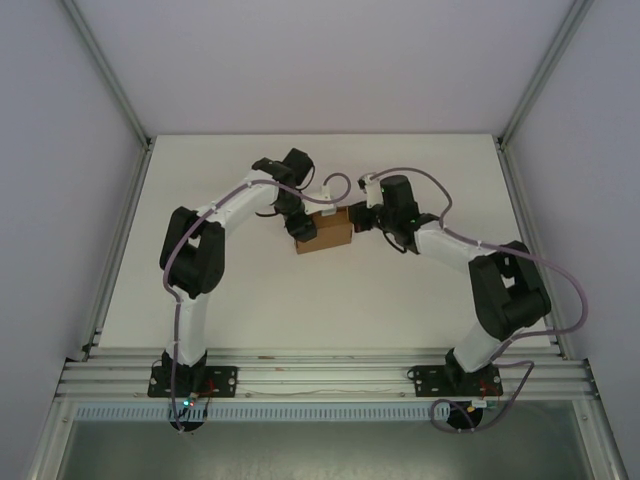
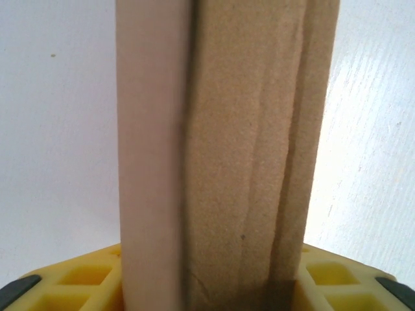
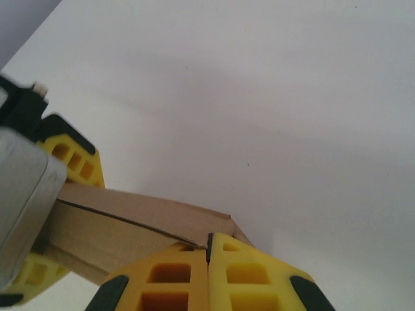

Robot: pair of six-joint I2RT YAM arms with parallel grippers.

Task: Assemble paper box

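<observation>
My left pincer [image 2: 209, 277] pinched the paper box [image 2: 249, 129], which stood upright inside its grip. My right pincer [image 3: 207, 256] was pressed together, the box's corner just beyond its tips. I judged the cardboard light and easily creased, best gripped across folded edges. The right wrist view showed a gaping seam [image 3: 130, 223]; overhead lost it.

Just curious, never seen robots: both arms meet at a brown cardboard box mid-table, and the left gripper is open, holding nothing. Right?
Not quite. The left gripper is part open around the paper box: the left wrist view shows the cardboard clamped between its yellow fingers. The rest is right.
</observation>
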